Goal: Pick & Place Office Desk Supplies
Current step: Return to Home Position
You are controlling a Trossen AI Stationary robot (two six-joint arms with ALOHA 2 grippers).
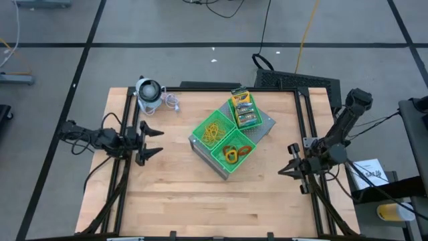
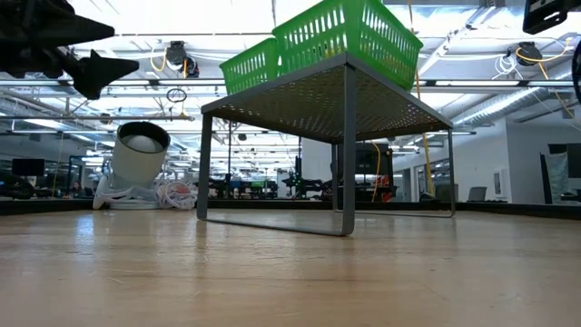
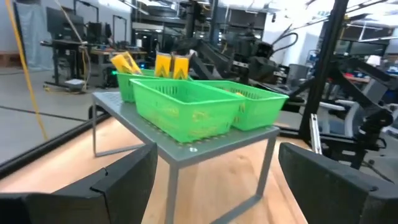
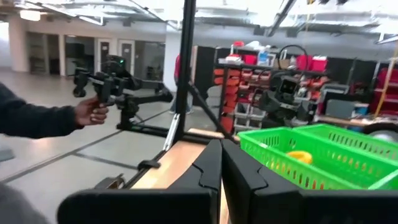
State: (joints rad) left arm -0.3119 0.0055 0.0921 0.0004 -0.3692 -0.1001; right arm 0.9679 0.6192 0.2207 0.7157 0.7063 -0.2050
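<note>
1. High view: the left gripper [image 1: 159,142] hung above the left edge of the table [image 1: 200,201], well apart from the supplies. Its jaws were spread wide with nothing in them. The left wrist view showed its fingers [image 3: 118,180] far apart.
2. A gadget [image 1: 148,92] stood at the far left corner, with a coiled white cord just beside it.
3. A grey shelf [image 1: 267,124] sat turned diagonally near the table's middle, carrying three green trays side by side.
4. The middle tray [image 1: 195,128], leftmost of the three, held the rubber bands [image 1: 214,131] in a loose tangle.
5. The near tray [image 1: 221,163] held the rings [image 1: 235,152], orange and yellow among them.
6. The far tray [image 1: 231,110] held the boxes [image 1: 243,110], packed close together, the yellow-orange one farthest back.
7. The right gripper [image 1: 289,161] hung at the table's right edge, well apart from the shelf. In the right wrist view its fingers [image 4: 205,168] were pressed together with nothing between them.
8. Beyond the table, that same view showed a person's hand [image 4: 92,111], in a dark sleeve [image 4: 34,121], gripping a dark handle.
</note>
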